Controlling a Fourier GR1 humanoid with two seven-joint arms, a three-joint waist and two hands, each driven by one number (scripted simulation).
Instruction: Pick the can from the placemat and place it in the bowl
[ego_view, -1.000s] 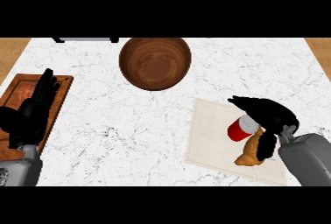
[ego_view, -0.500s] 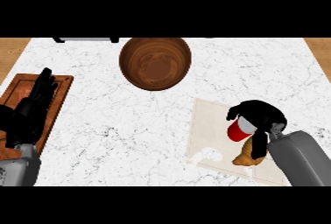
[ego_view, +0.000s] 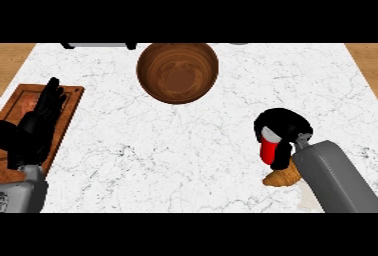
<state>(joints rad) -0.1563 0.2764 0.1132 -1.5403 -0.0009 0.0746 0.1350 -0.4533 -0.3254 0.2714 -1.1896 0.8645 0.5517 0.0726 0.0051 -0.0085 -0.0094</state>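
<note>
The brown wooden bowl (ego_view: 178, 73) stands at the counter's far middle, with nothing in it. My right hand (ego_view: 284, 125) is at the right, curled over the red can (ego_view: 267, 149). The can's pale top shows under the fingers and its red side pokes out below them. It tilts, and I cannot tell whether it is off the surface. Only a small patch of the pale placemat shows, by my forearm. My left hand (ego_view: 35, 126) rests open at the left edge, fingers up.
A golden croissant (ego_view: 283, 178) lies just below the can, against my right forearm. A wooden cutting board (ego_view: 70, 101) lies along the left edge under my left hand. A grey object (ego_view: 100, 45) sits at the far edge.
My right hand came down over the can and curled round it, then shifted a little left. The left hand stayed still.
</note>
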